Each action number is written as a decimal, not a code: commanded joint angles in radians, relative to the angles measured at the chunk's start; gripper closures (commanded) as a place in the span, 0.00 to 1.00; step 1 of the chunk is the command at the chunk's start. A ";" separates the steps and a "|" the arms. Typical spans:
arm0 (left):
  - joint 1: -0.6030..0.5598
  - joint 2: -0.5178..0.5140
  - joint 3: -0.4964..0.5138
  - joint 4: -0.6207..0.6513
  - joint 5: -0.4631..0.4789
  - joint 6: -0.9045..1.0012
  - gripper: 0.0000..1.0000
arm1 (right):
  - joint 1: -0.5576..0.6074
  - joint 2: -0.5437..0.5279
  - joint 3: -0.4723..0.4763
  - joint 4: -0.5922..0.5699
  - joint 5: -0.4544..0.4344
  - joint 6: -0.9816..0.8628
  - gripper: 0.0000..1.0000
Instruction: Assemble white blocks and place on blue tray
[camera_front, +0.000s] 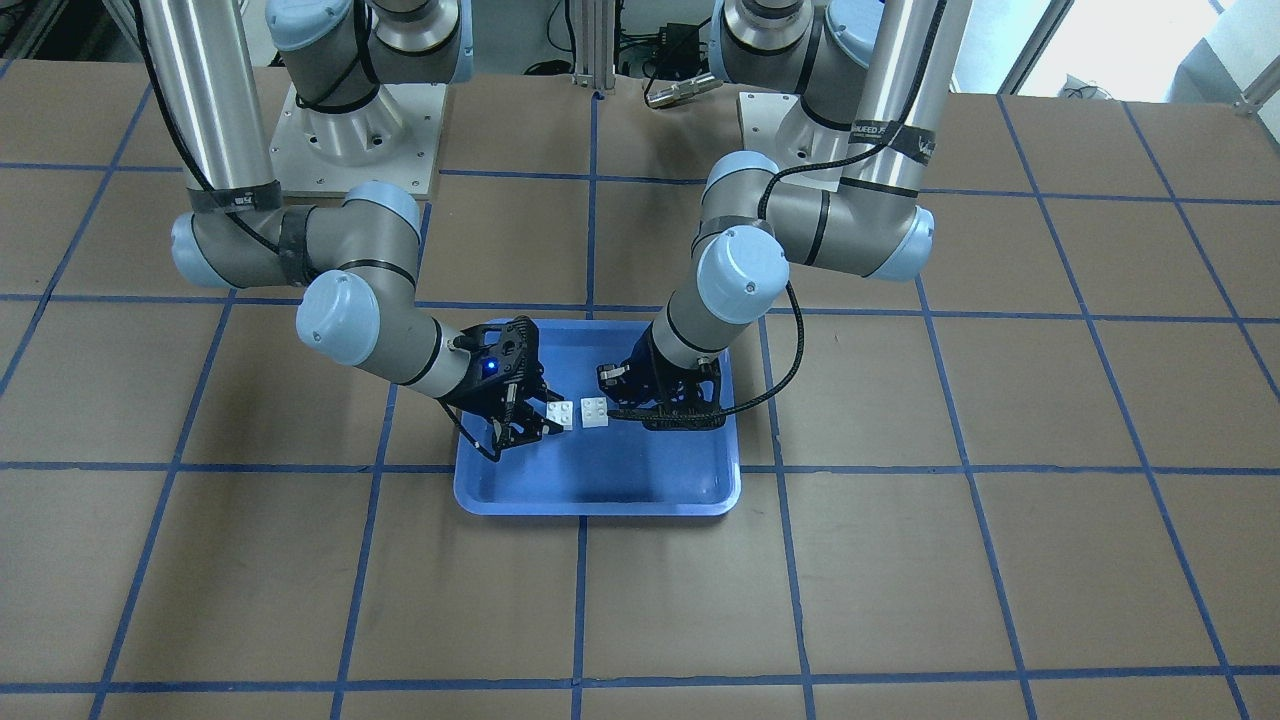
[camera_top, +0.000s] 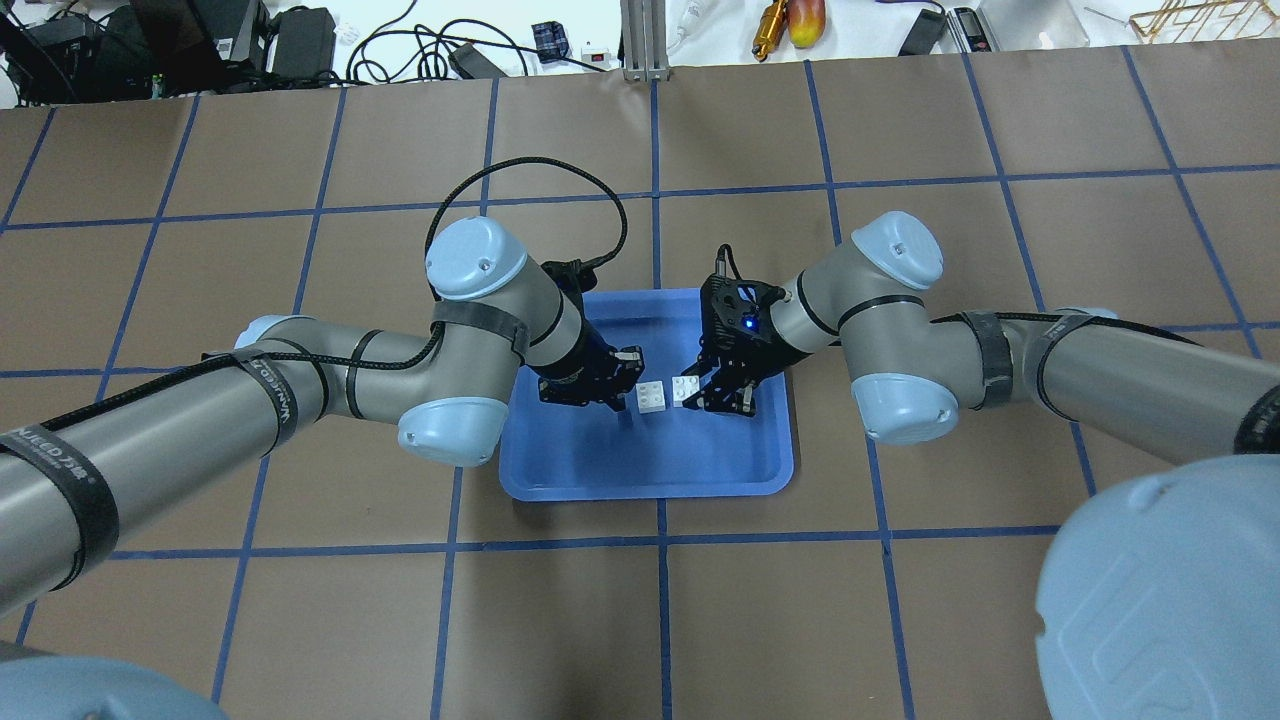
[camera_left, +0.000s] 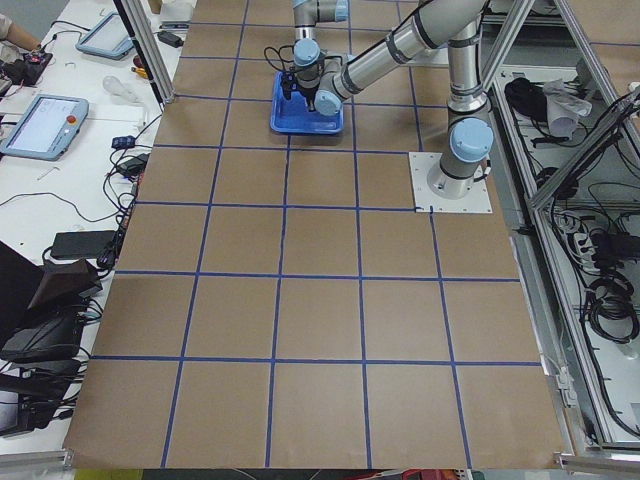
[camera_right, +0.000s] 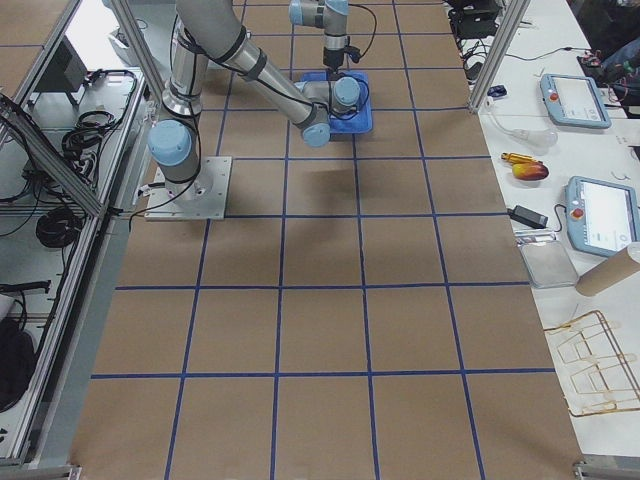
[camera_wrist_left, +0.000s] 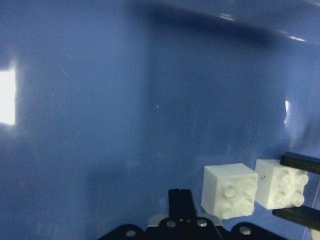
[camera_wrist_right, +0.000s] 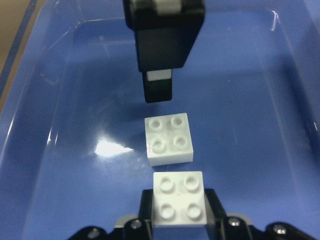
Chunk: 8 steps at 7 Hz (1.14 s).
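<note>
Two white blocks are inside the blue tray (camera_top: 640, 470), side by side with a small gap, studs up, not joined. My right gripper (camera_top: 700, 392) is shut on one white block (camera_top: 686, 388); the right wrist view shows this block (camera_wrist_right: 180, 202) between its fingers. The other white block (camera_top: 651, 397) lies loose on the tray floor (camera_wrist_right: 75, 125), also in the right wrist view (camera_wrist_right: 168, 139). My left gripper (camera_top: 618, 390) is shut and empty, its tip just beside the loose block (camera_wrist_left: 230, 190). I cannot tell whether the held block touches the floor.
The tray (camera_front: 600, 505) sits on the brown table with blue grid lines. Both forearms lean in over the tray's two short sides. A black cable (camera_front: 795, 350) hangs from the left arm beside the tray.
</note>
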 joint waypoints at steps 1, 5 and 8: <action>0.000 0.000 -0.004 0.001 0.000 0.000 1.00 | 0.006 0.000 0.000 0.000 0.002 -0.002 1.00; -0.002 -0.002 -0.003 0.001 -0.002 0.000 1.00 | 0.034 0.002 0.002 -0.005 0.000 0.005 0.40; -0.002 -0.002 -0.001 0.001 -0.002 -0.001 1.00 | 0.032 -0.005 -0.005 0.003 0.005 0.105 0.02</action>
